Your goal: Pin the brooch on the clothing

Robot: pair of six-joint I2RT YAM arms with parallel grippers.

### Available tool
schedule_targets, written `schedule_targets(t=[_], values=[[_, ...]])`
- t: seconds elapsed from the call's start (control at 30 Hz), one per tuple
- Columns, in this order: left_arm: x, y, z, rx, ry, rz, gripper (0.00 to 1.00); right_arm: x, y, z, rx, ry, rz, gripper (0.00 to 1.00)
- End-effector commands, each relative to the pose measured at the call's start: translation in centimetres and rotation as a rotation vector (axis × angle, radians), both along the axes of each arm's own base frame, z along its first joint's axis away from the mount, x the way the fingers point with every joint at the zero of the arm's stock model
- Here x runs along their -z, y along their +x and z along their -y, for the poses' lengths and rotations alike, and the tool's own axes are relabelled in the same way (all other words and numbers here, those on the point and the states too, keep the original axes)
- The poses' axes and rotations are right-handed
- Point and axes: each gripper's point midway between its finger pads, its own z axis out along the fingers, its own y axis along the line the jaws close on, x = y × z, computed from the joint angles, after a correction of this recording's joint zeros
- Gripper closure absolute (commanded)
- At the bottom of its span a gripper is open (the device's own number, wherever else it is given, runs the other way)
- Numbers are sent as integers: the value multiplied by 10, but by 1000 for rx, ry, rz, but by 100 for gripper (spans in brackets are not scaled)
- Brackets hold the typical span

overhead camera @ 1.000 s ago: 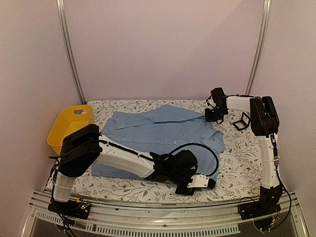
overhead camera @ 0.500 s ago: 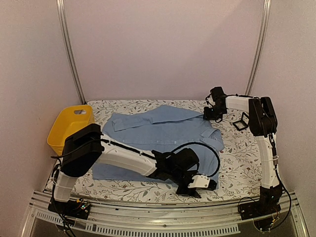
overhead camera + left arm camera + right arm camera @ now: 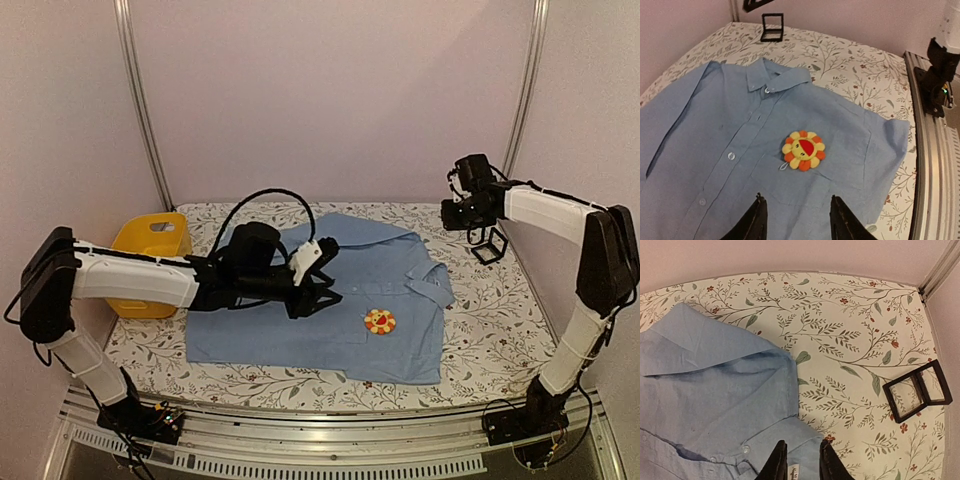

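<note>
Left gripper (image 3: pixel 797 217): jaws part open and empty, above the lower front of the light blue shirt (image 3: pixel 715 125). The flower brooch (image 3: pixel 803 150) sits just beyond them on the shirt, at the top edge of the chest pocket. Right gripper (image 3: pixel 801 462): jaws narrow and empty, above the collar, with the small black square frame (image 3: pixel 917 390) well apart on the floral table cover (image 3: pixel 840 315).

Shirt (image 3: pixel 330 290) was lt blue, plain, w/ small white btns (image 3: pixel 731 156). Brooch (image 3: pixel 803 149): petals alternated yellow/orange, centre yellow w/ red patch. Table cover (image 3: pixel 840 315) was cream w/ floral vine print: grey-green leaves, small red-brown blossoms. Basket (image 3: pixel 150 240) yellow. Frame (image 3: pixel 891 404) black. Arm links (image 3: pixel 130 278) white, joints + cables black. Walls (image 3: pixel 330 100) pale pinkish-lilac, no pattern; corner rails (image 3: pixel 143 100) silver.
</note>
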Motion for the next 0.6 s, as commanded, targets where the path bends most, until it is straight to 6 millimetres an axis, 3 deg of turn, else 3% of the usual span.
schedule_targets(t=[0.0, 0.1, 0.27, 0.47, 0.57], values=[[62, 49, -71, -434, 104, -195, 58, 45, -76, -36, -75, -7, -112, 87], [83, 64, -112, -603, 114, -267, 58, 70, -132, -56, -123, -3, -195, 100], [117, 79, -163, -821, 159, -338, 58, 116, -224, -73, -169, 37, -333, 100], [148, 79, -195, -949, 187, -392, 57, 152, -276, -79, -114, 194, -448, 100], [149, 80, -205, -996, 160, -396, 57, 164, -288, -55, -8, 141, -486, 100]])
